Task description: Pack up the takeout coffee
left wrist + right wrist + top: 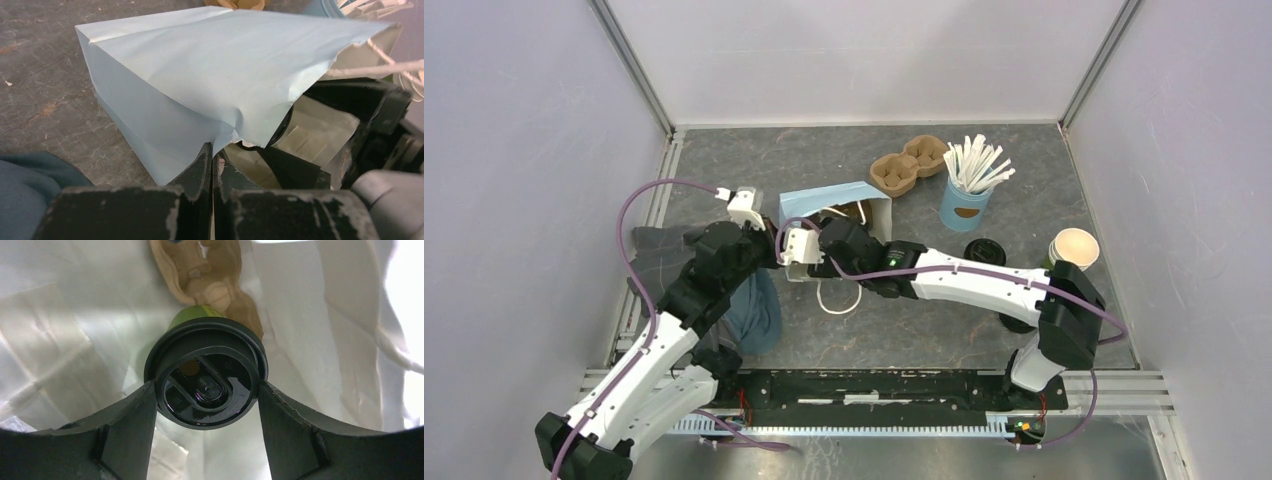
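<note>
The light-blue paper bag stands upright with its mouth up. My left gripper is shut on the left edge of the bag's mouth. My right gripper reaches inside the bag's white interior. There it is shut on the takeout coffee, a dark-green cup whose round black lid faces the camera. Both fingers press the lid's rim. Tan cardboard shows behind the cup. From above, the coffee is hidden inside the bag.
A brown cup carrier and a light-blue cup of white sticks stand behind the bag. A loose black lid and a lidless green cup sit at the right. Dark cloth lies at the left. The bag's white handle trails forward.
</note>
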